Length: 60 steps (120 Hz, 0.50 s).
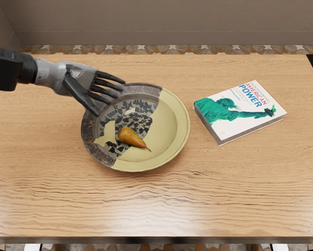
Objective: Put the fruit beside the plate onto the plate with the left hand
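1. At the far left, the robot's left arm (25, 69) reaches in from the picture's edge over a wooden table (156, 198), its sleeve dark and its forearm grey.
2. The left hand (87, 86) hangs above the upper-left rim of the plate (176, 125). Its dark fingers (109, 90) are spread apart and stretched out toward the dish, and they grip nothing. Whether the fingertips touch the rim cannot be told from this angle.
3. The plate, pale yellow with a dark patterned area across its left half, lies flat on the table, left of centre.
4. The fruit, a brown pear (130, 137), lies on its side inside the plate, near the lower middle of the dish, with its narrow stem end pointing right. It is clear of the hand.
5. To the right, well apart from the plate, a book (241, 111) lies flat and turned at an angle. Its white cover shows a green Statue of Liberty and the words "AMERICAN POWER" in red and blue; the smaller print is too fine to read.
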Each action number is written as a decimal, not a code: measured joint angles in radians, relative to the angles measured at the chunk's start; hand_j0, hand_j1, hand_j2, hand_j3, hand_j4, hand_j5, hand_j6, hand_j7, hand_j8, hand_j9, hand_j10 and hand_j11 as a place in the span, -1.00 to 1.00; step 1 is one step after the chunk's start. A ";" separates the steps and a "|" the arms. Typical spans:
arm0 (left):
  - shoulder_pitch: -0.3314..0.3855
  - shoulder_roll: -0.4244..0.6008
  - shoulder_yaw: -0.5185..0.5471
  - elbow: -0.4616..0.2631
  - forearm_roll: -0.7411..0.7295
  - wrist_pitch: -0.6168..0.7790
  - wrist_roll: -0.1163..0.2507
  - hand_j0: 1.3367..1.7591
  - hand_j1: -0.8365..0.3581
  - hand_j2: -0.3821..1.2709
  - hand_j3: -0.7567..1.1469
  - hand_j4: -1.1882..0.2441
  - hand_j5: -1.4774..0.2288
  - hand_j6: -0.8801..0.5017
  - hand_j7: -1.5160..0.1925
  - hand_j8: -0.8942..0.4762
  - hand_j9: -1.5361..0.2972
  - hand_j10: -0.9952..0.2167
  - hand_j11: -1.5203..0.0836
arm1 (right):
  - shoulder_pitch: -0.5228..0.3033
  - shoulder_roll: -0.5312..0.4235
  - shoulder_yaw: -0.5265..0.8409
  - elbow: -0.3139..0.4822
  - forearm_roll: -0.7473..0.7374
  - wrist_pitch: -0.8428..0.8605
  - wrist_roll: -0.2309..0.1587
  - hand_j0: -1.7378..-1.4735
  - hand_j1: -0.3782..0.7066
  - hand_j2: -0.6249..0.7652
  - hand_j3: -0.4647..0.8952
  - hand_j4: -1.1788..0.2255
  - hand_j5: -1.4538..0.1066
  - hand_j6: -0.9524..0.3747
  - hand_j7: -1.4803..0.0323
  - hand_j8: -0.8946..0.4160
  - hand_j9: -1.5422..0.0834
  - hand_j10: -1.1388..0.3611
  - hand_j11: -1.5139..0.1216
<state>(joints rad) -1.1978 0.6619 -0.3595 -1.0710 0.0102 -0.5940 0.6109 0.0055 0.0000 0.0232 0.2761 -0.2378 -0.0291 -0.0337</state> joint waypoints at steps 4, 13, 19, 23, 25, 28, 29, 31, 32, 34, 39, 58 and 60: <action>0.030 0.032 -0.027 0.001 -0.044 -0.005 0.000 0.52 0.77 -0.48 -0.20 0.49 0.54 0.13 0.59 0.17 0.50 0.44 0.70 | 0.000 0.000 0.000 0.000 0.000 0.000 0.000 -0.40 -0.95 -0.10 -0.32 0.68 0.86 0.44 0.96 0.37 0.90 0.52 0.85; 0.082 0.100 -0.081 0.003 -0.108 -0.011 0.000 0.52 0.82 -0.50 -0.20 0.53 0.59 0.16 0.63 0.20 0.54 0.49 0.74 | 0.000 0.000 0.000 0.000 0.000 0.000 0.000 -0.40 -0.95 -0.10 -0.32 0.68 0.86 0.44 0.96 0.37 0.90 0.52 0.85; 0.098 0.153 -0.101 0.005 -0.131 -0.014 0.000 0.52 0.84 -0.51 -0.20 0.55 0.61 0.18 0.66 0.21 0.56 0.51 0.77 | 0.000 0.000 0.000 0.000 0.000 0.000 0.000 -0.40 -0.95 -0.10 -0.32 0.68 0.86 0.44 0.96 0.37 0.90 0.52 0.85; 0.112 0.184 -0.110 0.006 -0.141 -0.015 0.000 0.52 0.86 -0.51 -0.20 0.56 0.62 0.19 0.67 0.22 0.58 0.53 0.78 | 0.000 0.000 0.000 0.000 0.000 0.000 0.000 -0.40 -0.95 -0.10 -0.32 0.68 0.86 0.44 0.96 0.37 0.90 0.52 0.85; 0.120 0.200 -0.114 0.006 -0.145 -0.015 0.000 0.52 0.86 -0.51 -0.20 0.57 0.63 0.19 0.67 0.23 0.58 0.53 0.79 | 0.001 0.000 0.000 0.000 0.000 0.000 0.000 -0.40 -0.95 -0.10 -0.32 0.68 0.86 0.44 0.96 0.37 0.90 0.52 0.85; 0.130 0.218 -0.118 0.007 -0.150 -0.016 0.000 0.52 0.87 -0.51 -0.20 0.57 0.64 0.20 0.68 0.23 0.59 0.54 0.80 | 0.001 0.000 0.000 0.000 0.000 0.000 0.000 -0.40 -0.95 -0.10 -0.32 0.68 0.86 0.44 0.96 0.37 0.90 0.52 0.85; 0.134 0.226 -0.119 0.007 -0.152 -0.016 0.000 0.52 0.87 -0.51 -0.20 0.58 0.64 0.20 0.68 0.23 0.59 0.54 0.80 | 0.001 0.000 0.000 0.000 0.000 0.000 0.000 -0.40 -0.95 -0.10 -0.32 0.68 0.86 0.44 0.96 0.37 0.90 0.52 0.85; 0.139 0.239 -0.121 0.007 -0.154 -0.016 0.000 0.52 0.88 -0.52 -0.20 0.58 0.64 0.20 0.69 0.24 0.59 0.55 0.80 | 0.001 0.000 0.001 0.000 0.000 0.000 0.000 -0.40 -0.95 -0.10 -0.32 0.68 0.86 0.44 0.96 0.37 0.90 0.52 0.85; 0.141 0.244 -0.122 0.007 -0.155 -0.016 0.000 0.52 0.88 -0.52 -0.20 0.58 0.65 0.20 0.69 0.24 0.60 0.55 0.80 | 0.001 0.000 0.000 0.000 0.000 0.000 0.000 -0.40 -0.95 -0.10 -0.32 0.68 0.86 0.44 0.96 0.37 0.90 0.52 0.85; 0.147 0.258 -0.124 0.007 -0.157 -0.016 0.000 0.52 0.89 -0.52 -0.20 0.59 0.65 0.21 0.69 0.24 0.60 0.56 0.81 | 0.001 0.000 0.001 0.000 0.000 0.000 0.000 -0.40 -0.95 -0.10 -0.32 0.68 0.86 0.44 0.96 0.37 0.90 0.52 0.85; 0.160 0.292 -0.127 0.008 -0.160 -0.017 0.000 0.52 0.89 -0.52 -0.20 0.59 0.66 0.21 0.70 0.25 0.61 0.56 0.82 | 0.001 0.000 0.001 0.000 0.000 0.000 0.000 -0.40 -0.95 -0.10 -0.32 0.68 0.86 0.44 0.96 0.37 0.90 0.52 0.85; 0.171 0.328 -0.129 0.030 -0.165 -0.018 0.000 0.52 0.92 -0.53 -0.20 0.61 0.68 0.23 0.72 0.26 0.63 0.59 0.84 | 0.001 0.000 0.001 0.000 0.000 0.000 0.000 -0.40 -0.95 -0.10 -0.32 0.68 0.86 0.44 0.96 0.37 0.90 0.52 0.85; 0.172 0.328 -0.129 0.032 -0.165 -0.018 0.000 0.52 0.92 -0.53 -0.20 0.61 0.68 0.23 0.72 0.26 0.63 0.59 0.84 | 0.001 0.000 0.001 0.000 0.000 0.000 0.000 -0.40 -0.95 -0.10 -0.32 0.68 0.86 0.44 0.96 0.37 0.90 0.52 0.85</action>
